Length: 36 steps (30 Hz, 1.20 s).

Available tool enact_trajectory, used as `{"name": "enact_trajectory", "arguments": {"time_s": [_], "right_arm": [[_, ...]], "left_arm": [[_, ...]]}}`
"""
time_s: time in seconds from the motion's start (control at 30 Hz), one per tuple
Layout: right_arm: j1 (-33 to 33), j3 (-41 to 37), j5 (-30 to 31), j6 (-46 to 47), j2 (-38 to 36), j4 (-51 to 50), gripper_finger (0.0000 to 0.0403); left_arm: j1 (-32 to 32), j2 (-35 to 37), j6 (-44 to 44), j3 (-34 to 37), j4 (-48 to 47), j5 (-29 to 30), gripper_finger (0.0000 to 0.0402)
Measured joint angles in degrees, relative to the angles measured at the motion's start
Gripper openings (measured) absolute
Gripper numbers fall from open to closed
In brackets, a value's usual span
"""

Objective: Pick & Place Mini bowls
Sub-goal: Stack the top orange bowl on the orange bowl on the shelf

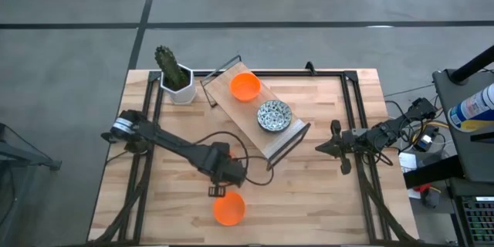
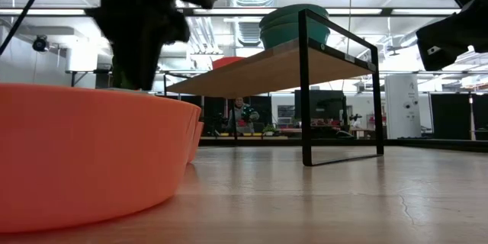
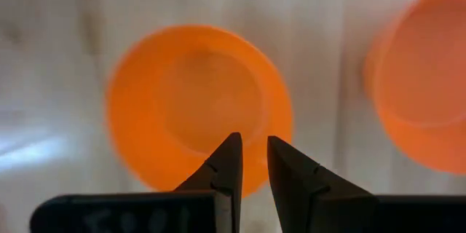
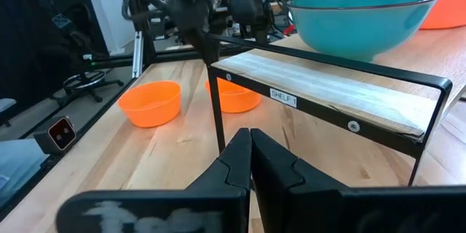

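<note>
Two orange mini bowls rest on their bases, one near the table's near edge and one farther in. One (image 1: 229, 209) (image 2: 84, 152) (image 4: 150, 102) lies in the open. The other (image 1: 216, 192) (image 3: 196, 109) (image 4: 234, 96) sits mostly under my left gripper (image 1: 220, 181) (image 3: 253, 149). That gripper points down over its near wall, with only a narrow gap between the fingers. A third orange bowl (image 1: 245, 86) and a stack of patterned bowls (image 1: 274, 116) (image 4: 364, 7) stand on the raised wooden shelf (image 1: 266, 143). My right gripper (image 1: 320, 148) (image 4: 251, 138) waits, shut, to the right of the shelf.
The shelf on its black metal frame (image 2: 305, 91) runs diagonally across the table's middle, and its near leg (image 4: 218, 102) stands close to the left gripper. A cactus in a white pot (image 1: 176, 81) stands at the far left corner. Bare wood lies between the arms toward the near edge.
</note>
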State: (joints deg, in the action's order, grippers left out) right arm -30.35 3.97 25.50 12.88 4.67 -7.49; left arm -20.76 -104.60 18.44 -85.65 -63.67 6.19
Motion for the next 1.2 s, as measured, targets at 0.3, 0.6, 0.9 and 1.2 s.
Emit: {"name": "enact_trajectory", "arguments": {"time_s": [0.3, 0.6, 0.9, 1.2], "right_arm": [[0.0, 0.0, 0.0, 0.0, 0.0, 0.0, 0.0009], [0.0, 0.0, 0.0, 0.0, 0.0, 0.0, 0.0009], [0.0, 0.0, 0.0, 0.0, 0.0, 0.0, 0.0009], [0.0, 0.0, 0.0, 0.0, 0.0, 0.0, 0.0009]], "left_arm": [[-1.9, 0.0, 0.6, 5.5, 6.6, -3.7, 0.0060], [-2.0, 0.0, -0.2, 8.8, 10.2, -3.2, 0.0060], [-1.9, 0.0, -0.1, 11.3, 11.6, -0.5, 0.0055], [-1.9, 0.0, -1.2, 11.5, 12.2, -0.1, 0.0003]]}}
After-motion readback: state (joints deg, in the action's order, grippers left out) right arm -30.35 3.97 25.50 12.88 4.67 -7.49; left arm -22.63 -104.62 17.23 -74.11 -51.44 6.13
